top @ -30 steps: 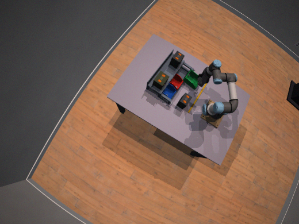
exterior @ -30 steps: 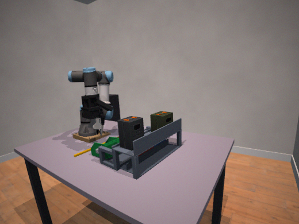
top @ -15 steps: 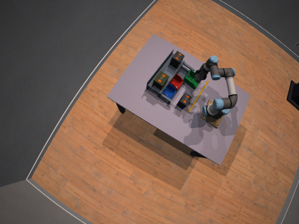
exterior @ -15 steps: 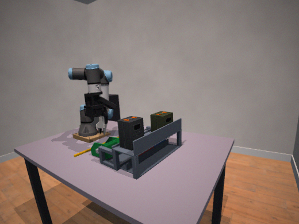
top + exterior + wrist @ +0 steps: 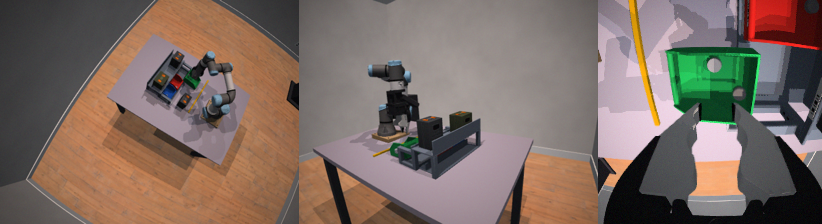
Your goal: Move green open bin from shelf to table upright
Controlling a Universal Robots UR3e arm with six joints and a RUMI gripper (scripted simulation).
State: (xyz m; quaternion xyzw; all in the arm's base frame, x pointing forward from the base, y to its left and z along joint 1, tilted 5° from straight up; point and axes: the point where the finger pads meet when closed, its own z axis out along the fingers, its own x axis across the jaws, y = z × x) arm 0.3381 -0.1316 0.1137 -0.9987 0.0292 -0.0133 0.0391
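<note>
The green open bin (image 5: 193,82) (image 5: 398,150) (image 5: 690,75) is at the front of the grey shelf (image 5: 460,138), beside the red bin (image 5: 176,82) (image 5: 773,20). It looks tilted in the exterior view, and its support is unclear. Two round grey parts show inside it in the wrist view, a paler one (image 5: 714,65) and a darker one (image 5: 739,93). My gripper (image 5: 405,131) (image 5: 716,104) is partly open, with nothing between its fingertips. It hangs above the bin, with its tips over the near wall in the wrist view. The arm hides part of the bin in the top view.
A blue bin (image 5: 169,91) sits beyond the red bin. A dark box (image 5: 177,60) (image 5: 429,132) and an olive box (image 5: 161,81) (image 5: 460,121) stand on the shelf. Another dark box (image 5: 184,101) stands on the table near a yellow bar (image 5: 198,96) (image 5: 380,153) (image 5: 643,65).
</note>
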